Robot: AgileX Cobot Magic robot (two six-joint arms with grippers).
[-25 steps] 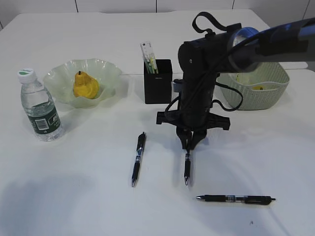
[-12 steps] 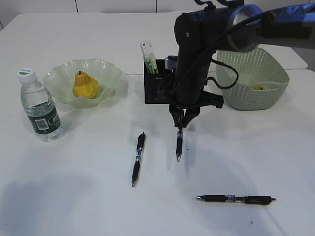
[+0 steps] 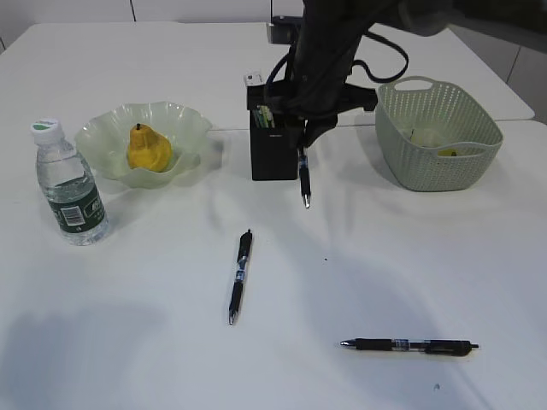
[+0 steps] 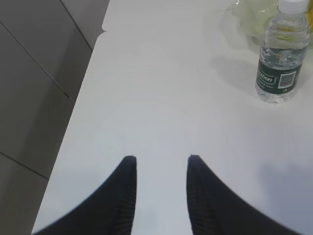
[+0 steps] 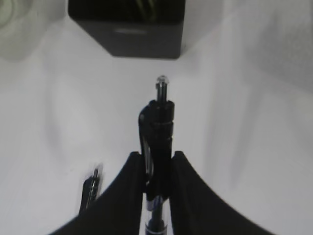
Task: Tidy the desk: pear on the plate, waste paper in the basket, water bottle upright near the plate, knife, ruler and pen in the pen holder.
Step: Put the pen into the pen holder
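Black and boxy, the pen holder (image 3: 273, 141) is standing near the middle of the white table (image 3: 385, 256) in the exterior view, with a pale ruler and green-tipped items sticking out of its top. Just to its right the right gripper (image 3: 304, 141) is hanging with the held pen (image 3: 303, 178) dangling tip-down, its lower end clear of the table and beside the holder's right face. Left of the holder a frilled green glass plate (image 3: 184, 128) is carrying the yellow pear (image 3: 148, 149), and further left the water bottle (image 3: 68, 184) is standing upright with its white cap and dark green label. In front of the holder a second pen (image 3: 240, 275) is lying on the table, and a third pen (image 3: 410, 346) is lying flat further forward and to the right. Right of the holder the pale green woven basket (image 3: 444, 141) is sitting with pale scraps inside.

In the left wrist view the left gripper (image 4: 160, 169) is showing its two dark fingers parted with nothing between them, over bare table near the edge, well away from the bottle.

In the right wrist view the two fingers are pinching the black pen's barrel just under its clip, the click button pointing towards the holder.
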